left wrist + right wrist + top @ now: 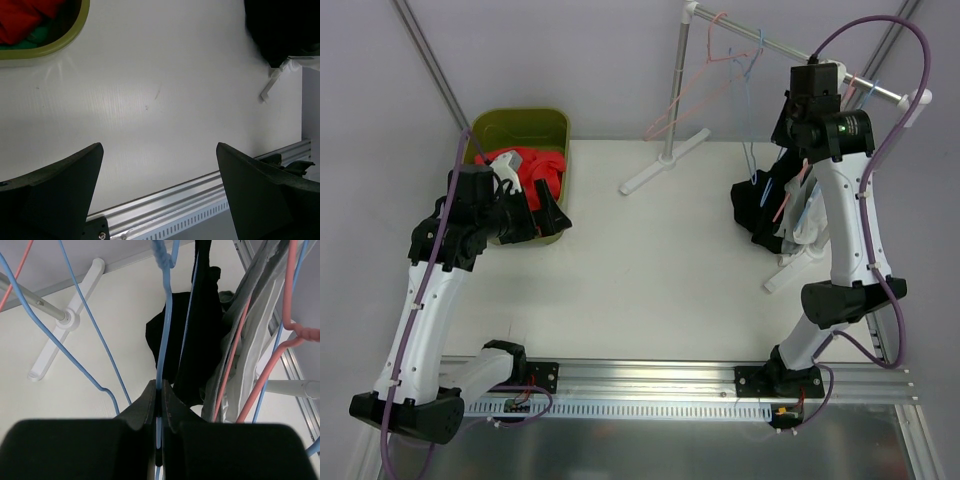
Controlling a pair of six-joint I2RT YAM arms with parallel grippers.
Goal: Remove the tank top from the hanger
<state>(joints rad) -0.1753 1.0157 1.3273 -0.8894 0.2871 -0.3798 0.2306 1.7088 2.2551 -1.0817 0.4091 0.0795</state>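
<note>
A black tank top (195, 340) hangs from a blue wire hanger (164, 315) on the rack at the right. In the top view the tank top (755, 205) droops onto the table beside my right arm. My right gripper (160, 386) is shut on the blue hanger's wire, just below its hook. It is up by the rail in the top view (798, 150). My left gripper (555, 215) is open and empty next to the green bin. Its fingers (65, 175) frame bare table, with the tank top (280, 30) far off at the upper right.
A green bin (562, 128) with red clothes (530, 165) stands at the back left. The white rack's rail (790, 50) carries empty pink (685, 95) and blue (748, 100) hangers. Its foot (665, 165) rests mid-table. Grey and white garments (240, 340) on pink hangers hang right of the tank top.
</note>
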